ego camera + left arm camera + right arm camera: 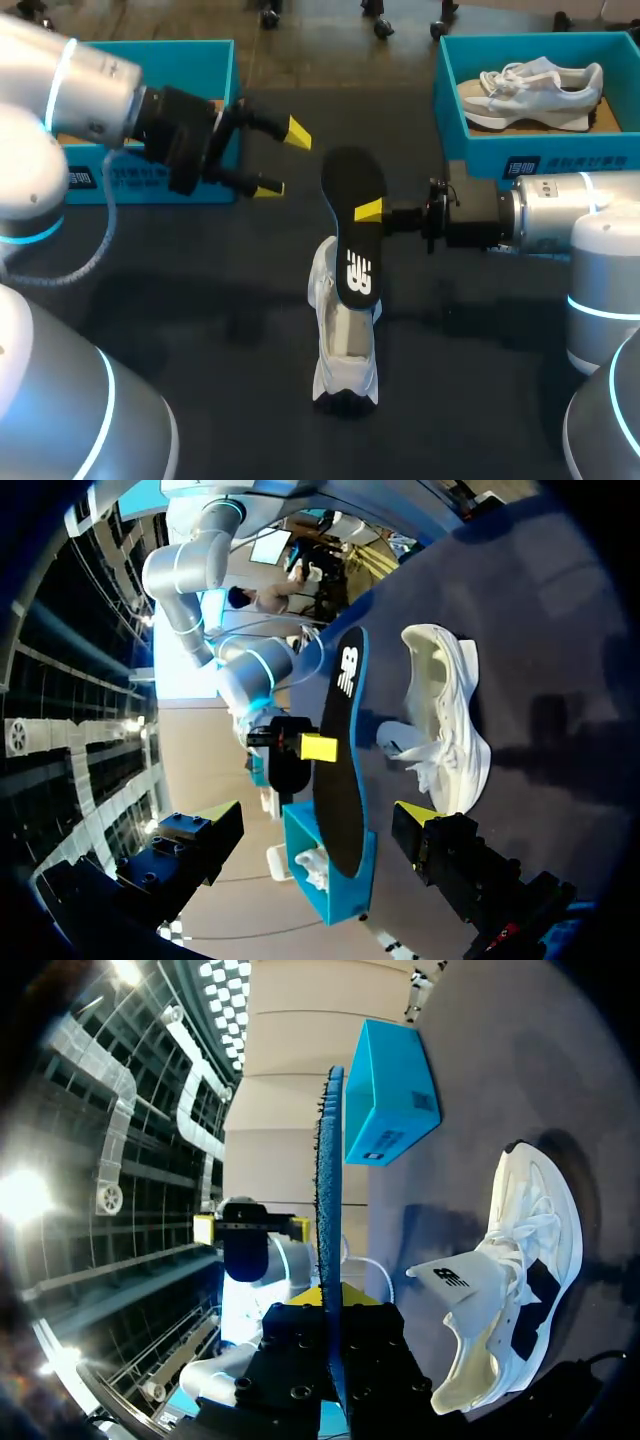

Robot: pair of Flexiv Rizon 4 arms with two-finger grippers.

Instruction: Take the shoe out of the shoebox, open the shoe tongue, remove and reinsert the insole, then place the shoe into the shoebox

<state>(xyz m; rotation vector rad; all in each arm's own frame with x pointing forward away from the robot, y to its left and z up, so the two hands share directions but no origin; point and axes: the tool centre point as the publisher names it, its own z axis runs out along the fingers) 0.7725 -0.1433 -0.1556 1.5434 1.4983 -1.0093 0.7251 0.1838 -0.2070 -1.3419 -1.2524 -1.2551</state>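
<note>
Now right end effector (372,212) clamps the insole (355,180) above the shoe (345,350); left end effector (283,160) gapes wide.

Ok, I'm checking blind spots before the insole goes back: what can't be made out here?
Far end of the shoe, head view: covered by the insole.
Left shoebox interior, head view: mostly behind the left arm.
Right end effector, head view: second finger hidden behind the insole.

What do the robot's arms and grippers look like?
The left arm and right arm are rounded silver-grey tubes with light-blue joint rings. The left gripper and right gripper are black with yellow tips. A grey cable loops off the left arm.
</note>
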